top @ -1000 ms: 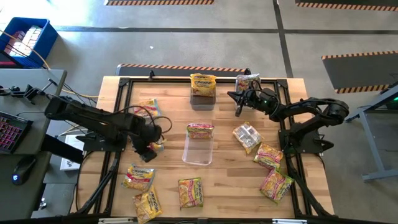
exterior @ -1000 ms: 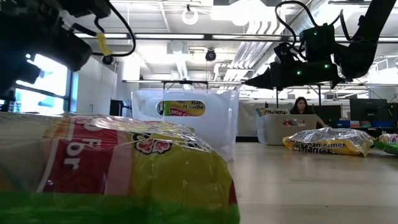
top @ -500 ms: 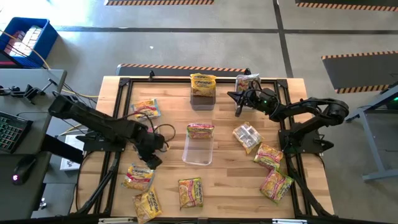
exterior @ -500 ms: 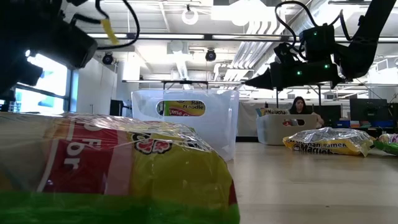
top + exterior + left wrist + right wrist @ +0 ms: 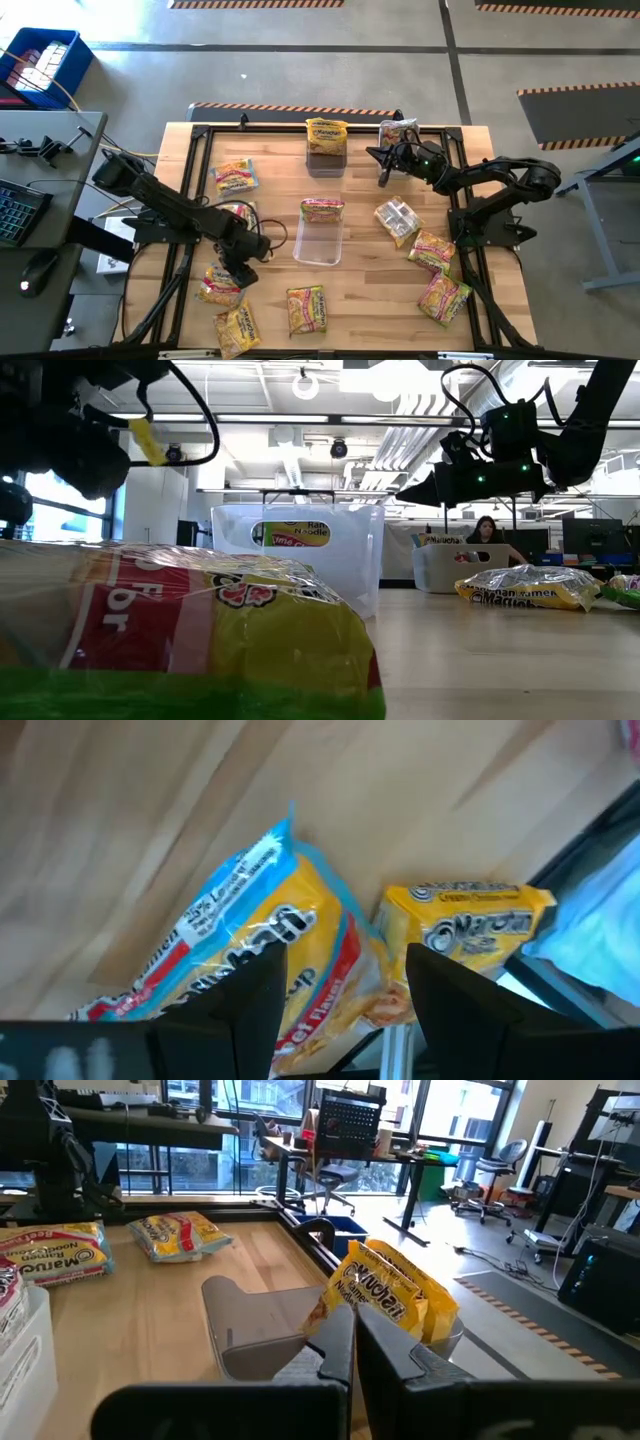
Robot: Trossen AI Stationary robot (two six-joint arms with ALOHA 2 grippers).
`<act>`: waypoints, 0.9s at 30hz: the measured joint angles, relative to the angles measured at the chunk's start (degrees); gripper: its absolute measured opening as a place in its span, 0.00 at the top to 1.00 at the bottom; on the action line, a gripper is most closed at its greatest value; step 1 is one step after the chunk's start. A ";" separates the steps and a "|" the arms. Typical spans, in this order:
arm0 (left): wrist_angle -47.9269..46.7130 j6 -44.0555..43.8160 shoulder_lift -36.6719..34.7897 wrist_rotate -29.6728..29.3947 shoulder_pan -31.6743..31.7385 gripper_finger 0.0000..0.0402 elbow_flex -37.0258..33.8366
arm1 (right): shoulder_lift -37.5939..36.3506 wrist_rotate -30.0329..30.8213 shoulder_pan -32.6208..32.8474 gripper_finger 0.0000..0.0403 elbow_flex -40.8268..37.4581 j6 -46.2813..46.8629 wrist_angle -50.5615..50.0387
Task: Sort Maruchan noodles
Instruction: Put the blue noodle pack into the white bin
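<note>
Left gripper [image 5: 236,270]: fingers partly open and empty, pointing down at the wooden table [image 5: 370,300]. A second ago it hung further back, over another packet; it has since travelled toward the table's front edge.
Under the left jaws: a yellow packet with a red band and blue trim [image 5: 225,970] lies flat on the table, directly below and between the open fingers. In the high view this is the packet on the front left [image 5: 222,284].
Beside the left jaws: a plain yellow packet [image 5: 465,925] lies just off to one side, close to the first.
What the move means: the left arm looks lined up to come down on the banded packet; nothing is picked up yet.
Left arm pose: stretched from its base at the table's left side, reaching low and forward, wrist bent down.
Middle of table: a clear bin [image 5: 320,235] with one packet [image 5: 322,209] at its far end.
Right gripper [image 5: 383,172]: fingers pressed together, holding nothing, hovering unmoved above the far right of the table.
Beyond the right jaws: a clear bin [image 5: 260,1330] holding two yellow packets [image 5: 390,1295] that lean on its wall.
Other packets: scattered along the table's front and right side, unsorted.
</note>
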 joint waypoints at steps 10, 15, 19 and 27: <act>3.54 -0.38 0.07 -1.41 -0.19 0.57 0.00 | 0.00 0.01 0.00 1.00 0.00 0.01 -0.04; 3.48 -0.66 0.07 -5.86 -0.31 0.54 0.00 | 0.00 -0.01 0.00 1.00 0.00 0.00 -0.04; 2.38 -0.34 0.07 -7.91 -0.73 0.51 0.00 | 0.00 0.01 0.00 1.00 0.00 0.00 -0.04; 4.23 2.06 5.42 -4.53 -2.82 0.51 0.04 | 0.00 -0.01 0.00 1.00 0.00 0.00 -0.07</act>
